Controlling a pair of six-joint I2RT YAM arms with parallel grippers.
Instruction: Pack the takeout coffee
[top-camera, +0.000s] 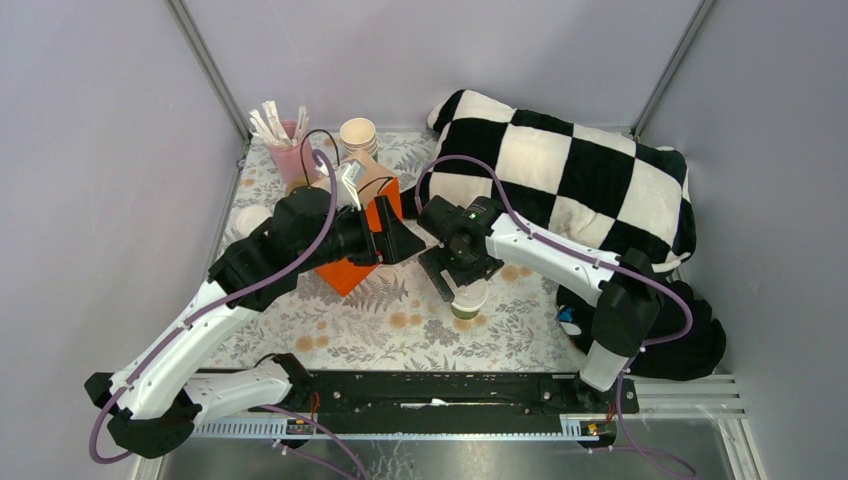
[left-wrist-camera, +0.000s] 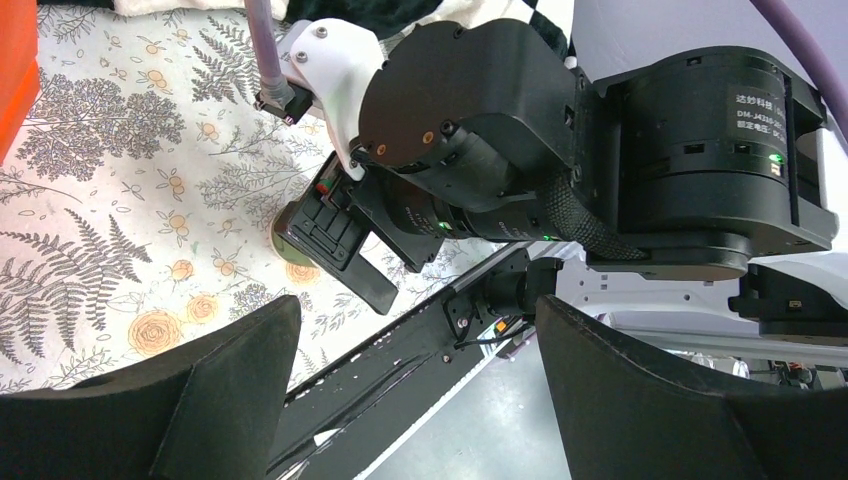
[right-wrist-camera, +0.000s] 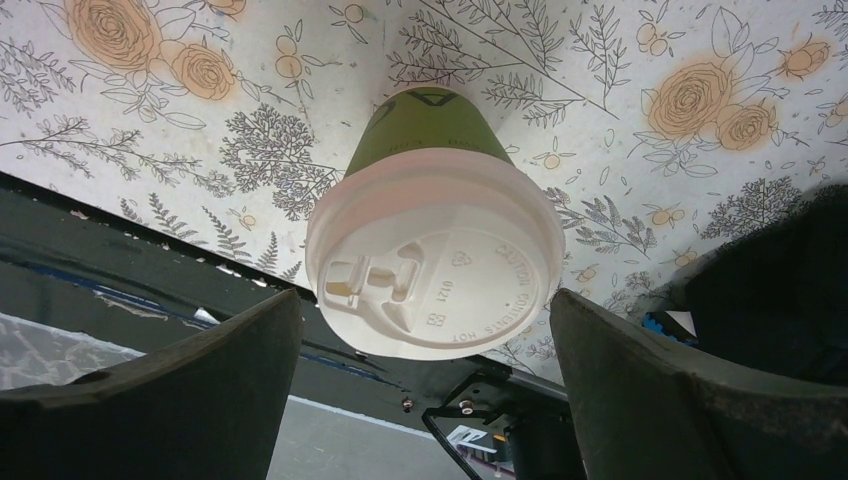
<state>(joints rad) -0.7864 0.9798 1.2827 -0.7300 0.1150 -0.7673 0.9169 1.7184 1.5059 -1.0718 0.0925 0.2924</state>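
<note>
One cup (right-wrist-camera: 432, 215), upright on the floral cloth (right-wrist-camera: 120, 100), is being straddled untouched by the right gripper (right-wrist-camera: 425, 305), jaws spread, while the left gripper (left-wrist-camera: 418, 310) is being held spread and empty; light and crushable by judgement, it is being recommended for a gentle hold below the lid (right-wrist-camera: 445, 285).

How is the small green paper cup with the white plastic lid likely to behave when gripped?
The green paper cup probably dents under a hard squeeze. Its white plastic lid is wider than its base, so a nudge up high may tip it.
</note>
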